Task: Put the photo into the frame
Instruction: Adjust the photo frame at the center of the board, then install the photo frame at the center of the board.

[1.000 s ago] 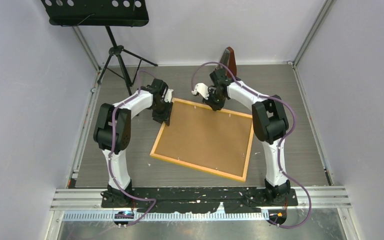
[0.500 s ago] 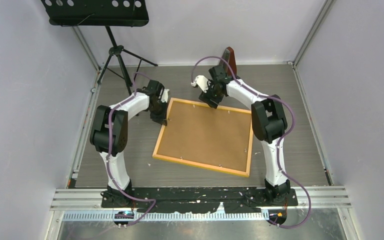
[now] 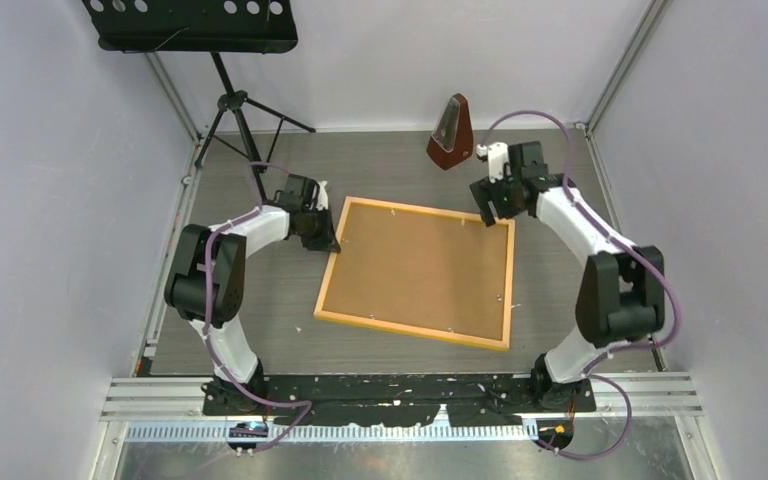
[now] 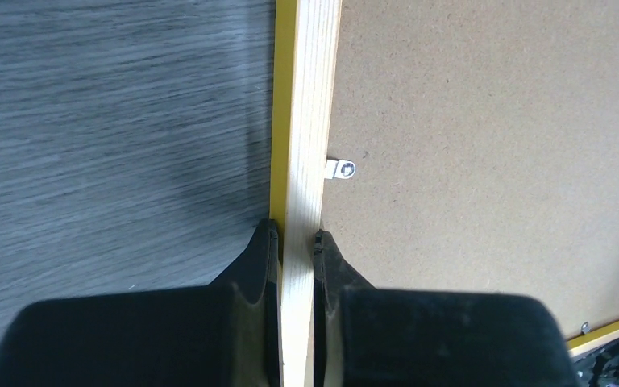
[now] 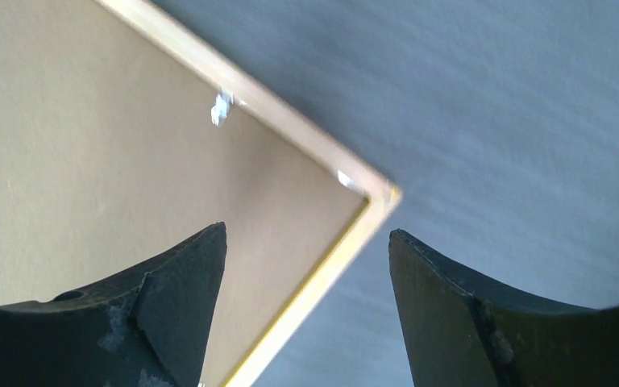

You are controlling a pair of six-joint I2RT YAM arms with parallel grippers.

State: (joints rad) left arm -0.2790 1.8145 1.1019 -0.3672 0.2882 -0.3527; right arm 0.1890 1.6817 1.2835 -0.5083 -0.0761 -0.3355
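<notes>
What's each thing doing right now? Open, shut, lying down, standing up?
Frame, lying flat, back side up.
Backing, sitting in the frame.
Left gripper, shut on the frame's left edge.
Right gripper, open above the frame's far right corner, holding nothing.
Metronome, standing upright.
Music stand, standing upright.

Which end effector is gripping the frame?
The left end effector, shut on the left strip of the frame; the right end effector hangs open near its far right corner.

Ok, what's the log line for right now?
left jaws: shut on frame rail | right jaws: open over frame corner | backing board: inside frame | photo: unseen
</notes>
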